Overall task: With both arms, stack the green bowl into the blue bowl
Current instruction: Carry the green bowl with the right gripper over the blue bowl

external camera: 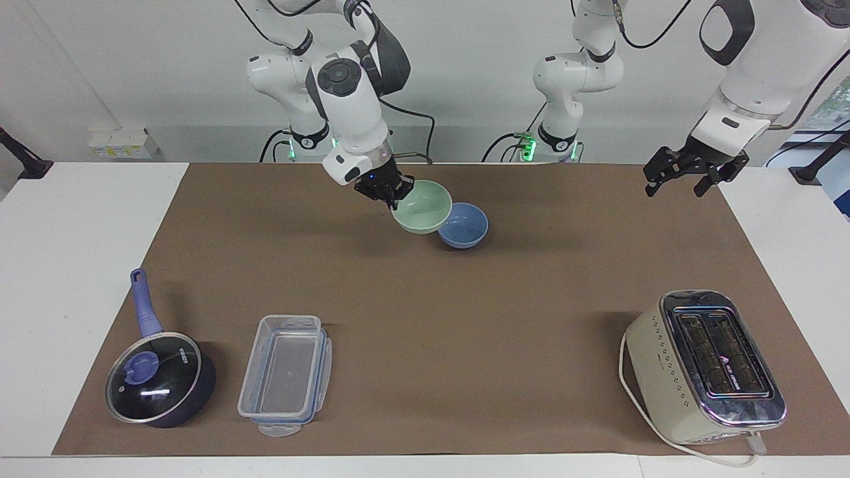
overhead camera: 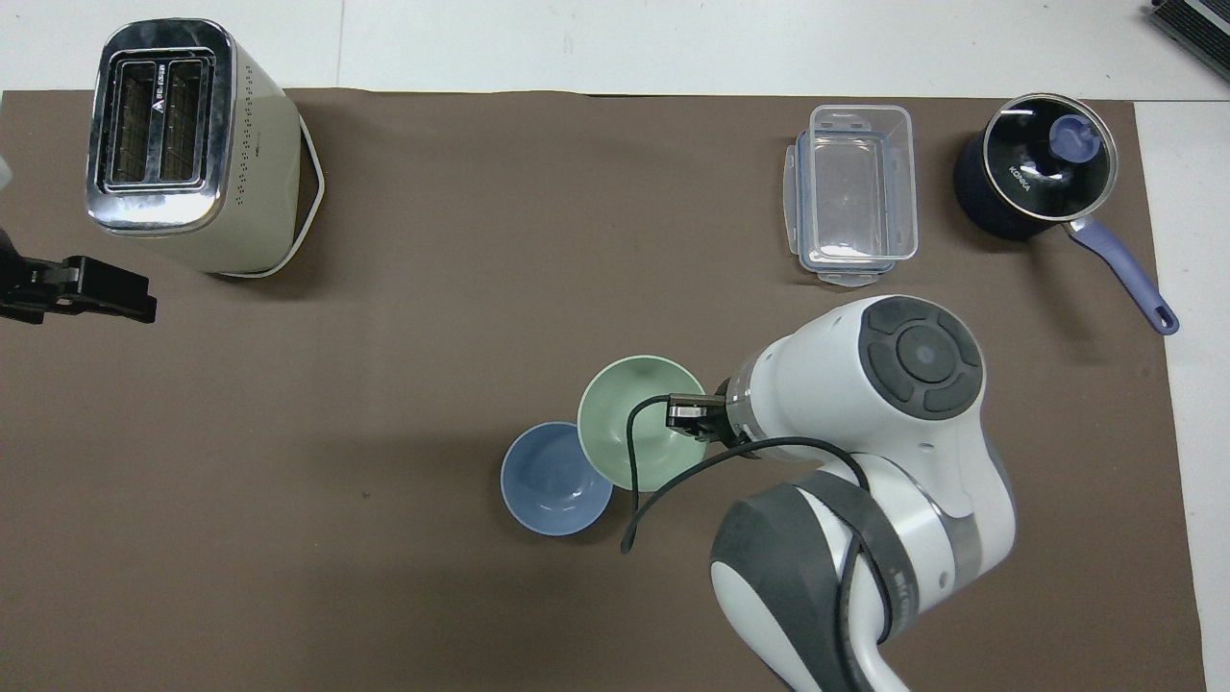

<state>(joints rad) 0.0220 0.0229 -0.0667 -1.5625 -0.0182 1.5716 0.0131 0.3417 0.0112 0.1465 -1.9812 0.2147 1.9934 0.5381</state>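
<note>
The right gripper point(external camera: 392, 194) pinches the green bowl point(external camera: 422, 207), airborne beside the blue bowl point(external camera: 465, 226). Next: centre over it, lower, release. The left gripper point(external camera: 690, 174) waits, spread.

The green bowl point(external camera: 422, 207), small, round, pale mint and matte, is held in the air by its rim and tilted, its opening turned partly away from the robots. It is carried over the edge of the blue bowl point(external camera: 465, 226), whose rim toward the right arm's end of the table is covered by it in both views. The blue bowl, the same size, light periwinkle and plain, is seen upright on the brown mat, near the robots' edge of the table.
</note>
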